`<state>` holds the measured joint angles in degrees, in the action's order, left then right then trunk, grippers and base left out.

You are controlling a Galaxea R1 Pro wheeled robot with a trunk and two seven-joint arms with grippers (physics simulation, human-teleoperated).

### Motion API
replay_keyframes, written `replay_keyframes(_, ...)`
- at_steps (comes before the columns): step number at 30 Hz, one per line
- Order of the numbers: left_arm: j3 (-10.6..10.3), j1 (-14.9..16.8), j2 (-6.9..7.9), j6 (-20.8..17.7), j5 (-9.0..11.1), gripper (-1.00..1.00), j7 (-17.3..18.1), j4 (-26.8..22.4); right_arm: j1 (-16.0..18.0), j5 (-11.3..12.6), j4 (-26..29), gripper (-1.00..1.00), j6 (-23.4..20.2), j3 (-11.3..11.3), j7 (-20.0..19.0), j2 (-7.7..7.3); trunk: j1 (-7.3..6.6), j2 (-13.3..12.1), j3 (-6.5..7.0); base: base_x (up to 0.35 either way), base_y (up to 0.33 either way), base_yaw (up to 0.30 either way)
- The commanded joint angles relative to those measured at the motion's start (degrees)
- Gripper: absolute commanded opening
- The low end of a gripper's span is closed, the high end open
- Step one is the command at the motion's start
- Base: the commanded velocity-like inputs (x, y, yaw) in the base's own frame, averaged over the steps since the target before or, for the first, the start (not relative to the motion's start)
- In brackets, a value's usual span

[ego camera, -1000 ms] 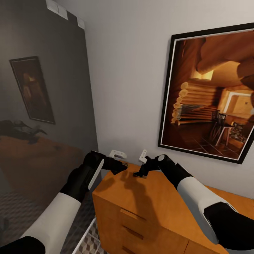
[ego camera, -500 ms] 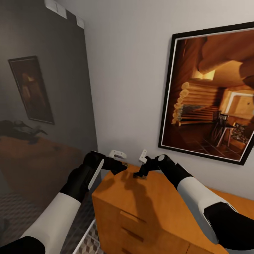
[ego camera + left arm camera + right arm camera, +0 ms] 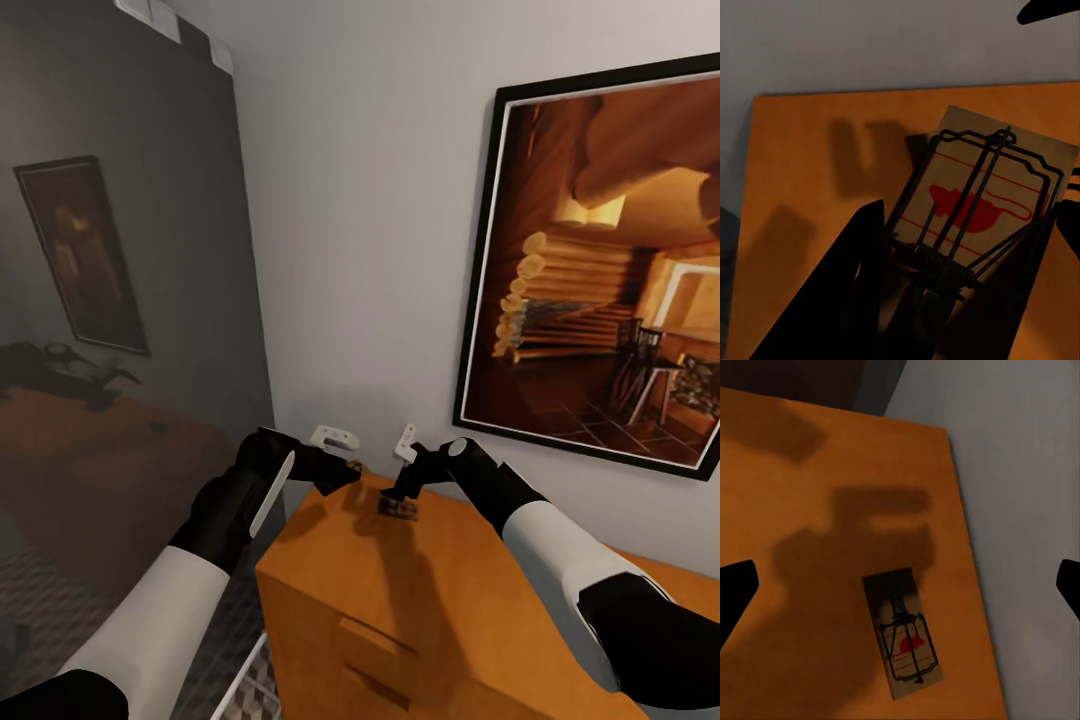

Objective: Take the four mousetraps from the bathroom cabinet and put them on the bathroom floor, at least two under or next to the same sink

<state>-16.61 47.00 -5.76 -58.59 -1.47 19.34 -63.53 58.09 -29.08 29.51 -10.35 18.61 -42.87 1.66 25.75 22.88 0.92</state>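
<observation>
The orange-brown cabinet (image 3: 450,590) stands below both arms. My left gripper (image 3: 345,470) hovers over its far left corner, shut on a mousetrap (image 3: 982,202), a tan board with a red mouse print and dark wire; the dark fingers (image 3: 862,255) flank it. In the left wrist view the cabinet top (image 3: 810,225) lies under the held trap. My right gripper (image 3: 402,488) hangs open just above a second mousetrap (image 3: 397,508) lying flat on the top near the wall. That mousetrap (image 3: 907,649) lies between and below the spread right gripper (image 3: 900,585).
A large framed cabin painting (image 3: 610,270) hangs on the pale wall behind the cabinet. The dark glass shower enclosure (image 3: 110,300) stands at the left. A strip of cube-pattern floor tiles (image 3: 255,680) shows beside the cabinet's left side.
The whole view has shifted, so the camera moved. The cabinet and the lying trap now sit slightly lower under my right gripper, with a small gap between them. The left gripper keeps its trap.
</observation>
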Motion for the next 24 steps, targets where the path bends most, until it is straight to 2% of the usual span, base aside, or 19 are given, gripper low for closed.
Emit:
replay_keyframes(1, 0.0, 0.0, 0.00, -0.2, -0.2, -1.00, 0.2, 0.0, 0.0, -0.3, 0.1, 1.00, -0.3, 0.0, -0.2, -0.01, 0.04, 0.0, -0.03, 0.167, 0.000, 0.000)
replay_keyframes(8, 0.0, 0.0, -0.01, -0.2, -0.2, -1.00, 0.2, 0.0, 0.0, -0.4, 0.1, 1.00, -0.3, 0.1, -0.2, -0.01, 0.04, 0.0, -0.03, 0.192, 0.000, 0.000)
replay_keyframes(24, 0.0, 0.0, -0.04, -0.2, -0.2, -1.00, 0.2, 0.0, 0.0, -0.4, 0.1, 1.00, -0.3, 0.0, -0.2, -0.05, 0.04, 0.0, -0.03, 0.011, 0.000, 0.000)
